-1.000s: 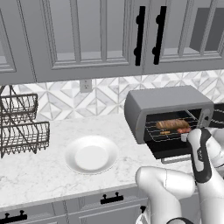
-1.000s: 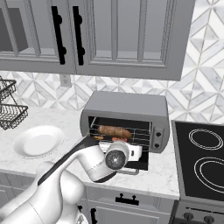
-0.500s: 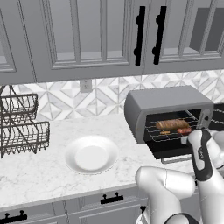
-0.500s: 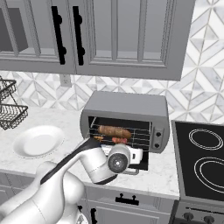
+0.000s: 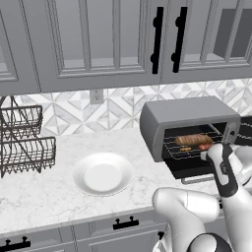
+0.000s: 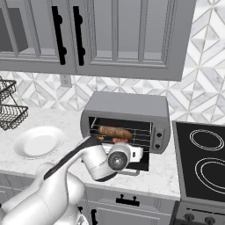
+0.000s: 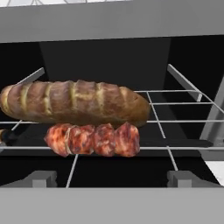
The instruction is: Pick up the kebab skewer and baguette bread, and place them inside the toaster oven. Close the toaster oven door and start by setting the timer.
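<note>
Pincer (image 7: 112, 186) just before kebab skewer (image 7: 92, 139)

Grey shaker wall cabinets (image 5: 98, 39) with black bar handles (image 5: 156, 39) hung over a white marble counter (image 5: 49, 192). Backsplash (image 6: 206, 88) was grey-white diamond tile with one outlet (image 5: 96, 96). Base drawers (image 5: 123, 231) had black pulls.

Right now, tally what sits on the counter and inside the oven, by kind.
Toaster oven: 1
Baguette bread: 1, on the oven rack
Kebab skewer: 1, on the rack in front of the bread
White plate: 1
Wire basket rack: 1
Total: 5
</note>
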{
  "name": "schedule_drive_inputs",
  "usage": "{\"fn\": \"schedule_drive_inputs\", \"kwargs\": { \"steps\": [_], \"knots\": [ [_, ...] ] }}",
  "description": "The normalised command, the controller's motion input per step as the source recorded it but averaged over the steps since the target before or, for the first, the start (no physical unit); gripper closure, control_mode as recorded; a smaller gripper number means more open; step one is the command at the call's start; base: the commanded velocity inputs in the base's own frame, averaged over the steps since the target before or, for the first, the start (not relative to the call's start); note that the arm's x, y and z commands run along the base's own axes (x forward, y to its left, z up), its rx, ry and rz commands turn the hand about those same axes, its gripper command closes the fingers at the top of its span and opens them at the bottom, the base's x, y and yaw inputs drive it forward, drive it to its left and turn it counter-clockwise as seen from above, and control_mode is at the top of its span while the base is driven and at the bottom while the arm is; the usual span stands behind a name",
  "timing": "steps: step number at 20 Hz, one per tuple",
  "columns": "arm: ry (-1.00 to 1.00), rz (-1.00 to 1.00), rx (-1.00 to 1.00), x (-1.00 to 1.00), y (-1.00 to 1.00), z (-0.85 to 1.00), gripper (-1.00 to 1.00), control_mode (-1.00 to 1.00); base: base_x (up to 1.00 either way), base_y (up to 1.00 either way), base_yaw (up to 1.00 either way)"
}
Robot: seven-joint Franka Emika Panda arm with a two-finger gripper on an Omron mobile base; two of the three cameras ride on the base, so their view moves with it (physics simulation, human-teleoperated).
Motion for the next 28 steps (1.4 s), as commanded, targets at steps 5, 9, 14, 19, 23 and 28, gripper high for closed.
{"fn": "schedule_drive_inputs", "kwargs": {
  "steps": [5, 9, 14, 19, 23, 28],
  "knots": [
    [0.0, 0.0, 0.0, 0.04, 0.0, -0.13, -1.0, -1.0, 0.0, 0.0, 0.0],
    [0.0, 0.0, 0.0, 0.0, 0.0, -0.13, -1.0, -1.0, 0.0, 0.0, 0.0],
    [0.0, 0.0, 0.0, 0.11, 0.0, 0.0, -1.0, -1.0, 0.0, 0.0, 0.0],
    [0.0, 0.0, 0.0, 0.18, 0.0, 0.0, -1.0, -1.0, 0.0, 0.0, 0.0],
    [0.0, 0.0, 0.0, 0.23, 0.0, 0.0, -1.0, -1.0, 0.0, 0.0, 0.0],
    [0.0, 0.0, 0.0, 0.26, 0.01, 0.0, -1.0, -1.0, 0.0, 0.0, 0.0]
  ]
}}
